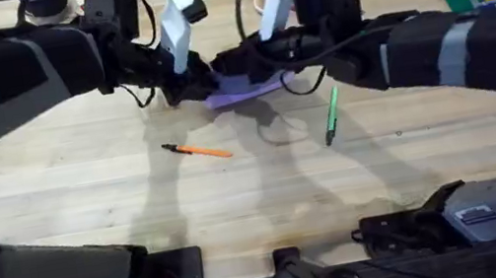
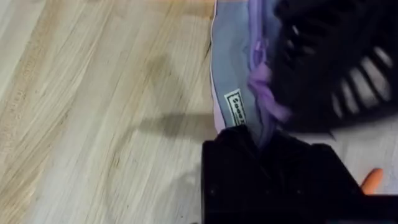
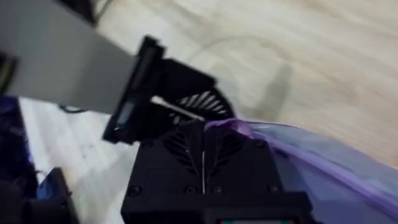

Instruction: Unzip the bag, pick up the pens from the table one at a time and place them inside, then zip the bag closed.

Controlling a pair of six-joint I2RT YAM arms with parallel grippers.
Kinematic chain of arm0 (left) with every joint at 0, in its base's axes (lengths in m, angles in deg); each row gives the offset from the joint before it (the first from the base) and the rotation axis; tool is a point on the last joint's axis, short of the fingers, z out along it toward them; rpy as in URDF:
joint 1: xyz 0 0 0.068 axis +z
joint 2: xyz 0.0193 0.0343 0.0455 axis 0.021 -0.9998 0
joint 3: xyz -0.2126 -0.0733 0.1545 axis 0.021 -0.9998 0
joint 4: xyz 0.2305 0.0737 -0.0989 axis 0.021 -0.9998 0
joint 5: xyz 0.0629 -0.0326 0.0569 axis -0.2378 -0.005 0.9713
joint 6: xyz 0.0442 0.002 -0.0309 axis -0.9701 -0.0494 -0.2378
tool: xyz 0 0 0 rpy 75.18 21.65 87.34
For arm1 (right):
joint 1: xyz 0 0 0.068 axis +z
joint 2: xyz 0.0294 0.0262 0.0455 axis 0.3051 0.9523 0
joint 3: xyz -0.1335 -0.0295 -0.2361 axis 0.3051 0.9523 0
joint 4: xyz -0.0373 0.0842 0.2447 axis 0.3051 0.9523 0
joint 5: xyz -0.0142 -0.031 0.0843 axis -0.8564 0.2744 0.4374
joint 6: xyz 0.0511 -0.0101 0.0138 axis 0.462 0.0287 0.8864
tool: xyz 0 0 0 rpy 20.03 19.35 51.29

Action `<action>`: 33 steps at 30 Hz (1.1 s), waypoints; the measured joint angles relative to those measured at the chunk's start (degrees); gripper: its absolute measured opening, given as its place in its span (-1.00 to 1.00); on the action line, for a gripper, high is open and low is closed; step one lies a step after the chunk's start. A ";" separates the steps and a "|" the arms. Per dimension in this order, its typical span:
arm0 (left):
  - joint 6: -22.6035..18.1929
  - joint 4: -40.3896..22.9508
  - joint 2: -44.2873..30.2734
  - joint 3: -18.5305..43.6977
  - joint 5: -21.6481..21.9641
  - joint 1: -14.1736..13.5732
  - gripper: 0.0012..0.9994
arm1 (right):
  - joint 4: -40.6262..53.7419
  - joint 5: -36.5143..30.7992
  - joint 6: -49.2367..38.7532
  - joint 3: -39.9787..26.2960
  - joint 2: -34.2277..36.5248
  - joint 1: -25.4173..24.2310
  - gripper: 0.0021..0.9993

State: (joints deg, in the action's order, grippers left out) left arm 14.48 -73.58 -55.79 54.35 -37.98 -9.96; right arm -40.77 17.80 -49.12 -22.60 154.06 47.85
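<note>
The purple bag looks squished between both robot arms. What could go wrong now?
Both tools, the left tool and the right tool, crowd the bag and might bump together. A tug could lift or slide the bag instead of opening its zipper. The orange pen and green pen lie nearby and might get knocked.

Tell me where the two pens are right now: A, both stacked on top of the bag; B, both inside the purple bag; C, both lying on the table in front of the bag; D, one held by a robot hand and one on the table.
C: the orange pen and the green pen both lie loose on the table, apart from the bag.
</note>
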 joint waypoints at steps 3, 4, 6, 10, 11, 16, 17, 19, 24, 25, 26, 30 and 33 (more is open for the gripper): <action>0.00 -0.09 0.00 0.00 -0.08 0.00 -0.92 | -0.19 1.29 0.79 0.00 0.00 1.45 -0.94; 0.00 -0.13 0.00 0.00 -0.11 0.00 -0.92 | -0.27 1.80 0.92 0.00 0.00 1.73 -0.94; 0.00 -0.17 0.00 0.00 -0.15 0.00 -0.92 | -0.34 2.85 1.21 0.00 0.02 2.19 -0.94; -0.02 -0.19 0.00 0.00 -0.22 0.00 -0.92 | -0.41 4.30 1.57 0.00 0.00 2.05 -0.94; -0.02 -0.19 0.00 0.00 -0.28 0.00 -0.91 | -0.41 4.72 1.65 0.00 0.00 1.89 -0.94; -0.06 -0.13 0.02 0.00 -0.97 -0.04 -0.92 | -0.09 5.99 2.01 0.00 -0.04 0.25 0.04; -0.09 -0.06 0.00 0.00 -1.27 -0.07 -0.92 | 0.40 5.97 1.97 0.00 -0.04 -0.39 0.31; -0.36 0.00 0.02 0.00 -2.59 -0.07 -0.92 | 1.59 5.80 1.05 0.00 -0.13 -1.57 0.86; -0.22 0.22 0.00 -0.02 -2.27 -0.37 -0.92 | 8.06 7.30 -2.85 0.00 -4.89 -2.84 0.99; -0.20 0.29 0.00 -0.02 -2.16 -0.37 -0.92 | 9.20 7.69 -3.72 0.00 -6.24 -3.00 0.99; -0.20 0.29 0.00 -0.02 -2.05 -0.37 -0.92 | 10.29 8.03 -4.47 0.00 -7.62 -3.31 0.99; -0.20 0.29 0.00 -0.02 -2.01 -0.37 -0.92 | 14.44 8.42 -7.73 -0.10 -12.46 -5.03 0.99; -0.20 0.29 0.00 -0.02 -2.00 -0.37 -0.92 | 19.14 7.47 -10.66 -0.17 -15.82 -6.15 0.99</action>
State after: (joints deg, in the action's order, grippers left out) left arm 14.28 -73.29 -55.79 54.32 -39.98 -10.33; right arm -21.63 25.27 -59.78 -22.77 138.24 41.71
